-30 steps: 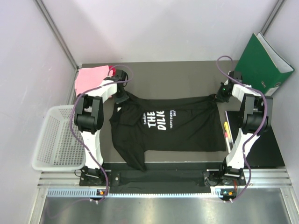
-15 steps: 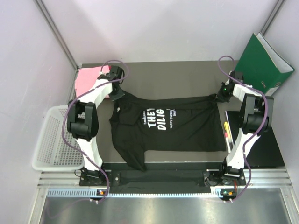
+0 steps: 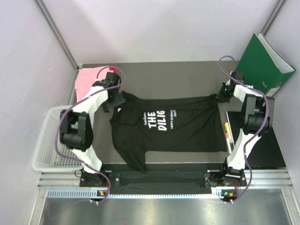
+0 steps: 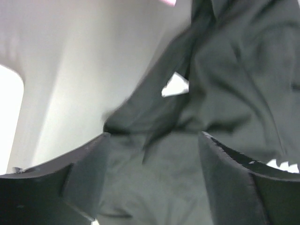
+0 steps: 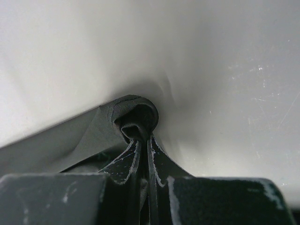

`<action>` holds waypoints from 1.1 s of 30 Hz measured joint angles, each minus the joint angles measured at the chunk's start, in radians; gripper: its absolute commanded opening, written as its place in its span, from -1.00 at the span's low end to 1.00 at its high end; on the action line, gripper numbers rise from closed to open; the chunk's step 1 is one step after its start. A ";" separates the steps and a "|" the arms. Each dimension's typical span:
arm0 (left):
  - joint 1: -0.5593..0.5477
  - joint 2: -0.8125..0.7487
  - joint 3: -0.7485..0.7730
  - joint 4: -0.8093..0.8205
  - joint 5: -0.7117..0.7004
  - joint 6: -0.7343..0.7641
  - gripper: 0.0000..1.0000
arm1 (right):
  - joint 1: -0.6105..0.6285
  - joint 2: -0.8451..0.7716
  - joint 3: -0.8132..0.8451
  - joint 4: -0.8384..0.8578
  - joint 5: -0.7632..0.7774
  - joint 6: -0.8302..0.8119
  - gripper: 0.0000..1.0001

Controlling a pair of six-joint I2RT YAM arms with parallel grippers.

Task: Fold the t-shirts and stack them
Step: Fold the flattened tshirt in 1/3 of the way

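Note:
The black t-shirt [image 3: 178,129] with white lettering lies spread across the table, its near-left sleeve crumpled. My left gripper [image 3: 116,102] hovers open over the shirt's far-left shoulder; in the left wrist view black cloth [image 4: 225,75] with a white neck label [image 4: 176,86] lies under the spread fingers [image 4: 84,178], which grip nothing. My right gripper [image 3: 220,97] is shut on the shirt's far-right corner, a bunched fold of black cloth [image 5: 133,117] poking out of the pinched gripper [image 5: 144,140]. A light pink t-shirt [image 3: 88,79] sits at the far-left corner, with a darker pink-red bit [image 3: 112,70] beside it.
A white mesh basket [image 3: 49,140] hangs off the table's left edge. A green binder [image 3: 262,61] leans at the far right. A dark board with pens [image 3: 228,131] lies along the right side. Side walls stand close on both sides.
My left gripper has opened and let go of the black shirt's shoulder, and the arm has swung toward the near left. The right gripper has not moved.

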 measured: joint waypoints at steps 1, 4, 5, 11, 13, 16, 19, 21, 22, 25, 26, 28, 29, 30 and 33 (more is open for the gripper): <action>0.000 -0.037 -0.030 0.009 0.011 0.000 0.44 | 0.000 0.000 0.000 0.002 0.000 0.000 -0.92; 0.002 -0.173 -0.159 0.039 0.058 -0.009 0.33 | -0.002 0.000 -0.006 0.007 -0.004 0.000 -0.91; 0.002 -0.209 -0.200 0.050 0.071 -0.013 0.32 | -0.003 0.000 -0.007 0.007 -0.005 0.000 -0.91; -0.003 -0.264 -0.378 0.113 0.156 -0.042 0.36 | -0.005 0.000 -0.009 0.011 -0.012 0.004 -0.90; -0.008 -0.262 -0.406 0.124 0.172 -0.047 0.36 | -0.005 0.000 -0.010 0.013 -0.014 0.004 -0.90; -0.016 -0.245 -0.415 0.149 0.193 -0.051 0.33 | -0.005 0.000 -0.013 0.013 -0.019 0.004 -0.90; -0.022 -0.207 -0.415 0.187 0.203 -0.053 0.20 | -0.005 0.000 -0.013 0.015 -0.021 0.004 -0.89; -0.025 -0.176 -0.410 0.202 0.207 -0.053 0.07 | -0.005 0.000 -0.013 0.016 -0.022 0.004 -0.90; -0.026 -0.160 -0.406 0.206 0.208 -0.055 -0.12 | -0.005 0.000 -0.013 0.016 -0.023 0.004 -0.89; -0.029 -0.117 -0.378 0.210 0.210 -0.055 -0.43 | -0.005 0.000 -0.015 0.017 -0.023 0.004 -0.89; -0.029 -0.102 -0.361 0.212 0.212 -0.051 -0.62 | -0.005 0.000 -0.016 0.018 -0.023 0.004 -0.89; -0.030 -0.083 -0.336 0.222 0.212 -0.049 -0.78 | -0.005 0.000 -0.020 0.022 -0.024 0.004 -0.89; -0.030 -0.079 -0.330 0.226 0.212 -0.051 -0.91 | -0.005 0.000 -0.020 0.023 -0.025 0.004 -0.88; -0.030 -0.078 -0.322 0.226 0.212 -0.048 -0.92 | -0.005 0.000 -0.020 0.023 -0.026 0.004 -0.88; -0.030 -0.078 -0.298 0.225 0.211 -0.042 -0.94 | -0.005 0.000 -0.020 0.023 -0.027 0.004 -0.88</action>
